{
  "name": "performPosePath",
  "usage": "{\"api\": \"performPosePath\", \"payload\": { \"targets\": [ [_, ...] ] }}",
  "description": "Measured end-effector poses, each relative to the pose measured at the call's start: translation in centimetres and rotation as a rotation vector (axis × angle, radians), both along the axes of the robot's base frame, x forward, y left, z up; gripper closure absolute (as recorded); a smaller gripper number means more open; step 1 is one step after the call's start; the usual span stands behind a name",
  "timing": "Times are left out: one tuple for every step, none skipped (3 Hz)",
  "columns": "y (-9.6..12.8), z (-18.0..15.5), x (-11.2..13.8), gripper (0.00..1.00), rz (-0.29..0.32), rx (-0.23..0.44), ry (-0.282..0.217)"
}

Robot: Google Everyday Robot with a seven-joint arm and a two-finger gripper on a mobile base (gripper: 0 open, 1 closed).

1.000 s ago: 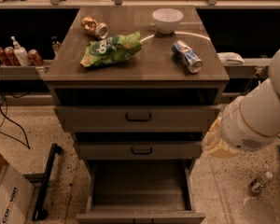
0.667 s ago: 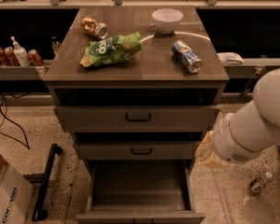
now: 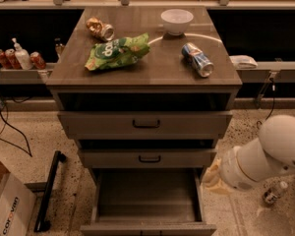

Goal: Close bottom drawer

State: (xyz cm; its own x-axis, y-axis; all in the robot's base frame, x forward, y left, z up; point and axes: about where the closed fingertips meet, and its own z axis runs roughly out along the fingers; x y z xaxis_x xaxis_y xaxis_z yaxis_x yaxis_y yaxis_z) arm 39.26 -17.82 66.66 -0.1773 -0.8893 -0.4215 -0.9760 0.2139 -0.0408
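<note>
The bottom drawer (image 3: 146, 196) of the grey-brown cabinet is pulled far out. Its deep plain box shows empty, and its front (image 3: 147, 228) lies at the lower edge of the view; its handle is out of sight. My white arm (image 3: 265, 159) comes in from the right. The gripper (image 3: 211, 177) is at its beige end, just outside the open drawer's right side wall, level with the box. It holds nothing that I can see.
The top drawer (image 3: 146, 123) and middle drawer (image 3: 148, 158) stand slightly open. The cabinet top (image 3: 167, 58) carries a green chip bag (image 3: 117, 50), a white bowl (image 3: 176, 20), and two cans (image 3: 197, 59). A cardboard box (image 3: 5, 205) and black bar (image 3: 48, 191) lie left; a bottle (image 3: 274, 194) lies right.
My arm has swung downward and a little left, bringing the gripper from beside the middle drawer down to beside the open bottom drawer. The drawers have not moved.
</note>
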Motion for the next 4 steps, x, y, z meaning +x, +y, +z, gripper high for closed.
{"api": "performPosePath", "payload": {
  "targets": [
    [-1.4,-3.5,0.1,1.00,-0.029,0.044,0.023],
    [-1.4,-3.8,0.1,1.00,-0.028,0.048,0.029],
    [-0.9,-5.3,0.4,1.00,-0.039,0.030,0.018],
    [-0.6,-7.3,1.4,1.00,-0.038,0.084,-0.003]
  ]
}}
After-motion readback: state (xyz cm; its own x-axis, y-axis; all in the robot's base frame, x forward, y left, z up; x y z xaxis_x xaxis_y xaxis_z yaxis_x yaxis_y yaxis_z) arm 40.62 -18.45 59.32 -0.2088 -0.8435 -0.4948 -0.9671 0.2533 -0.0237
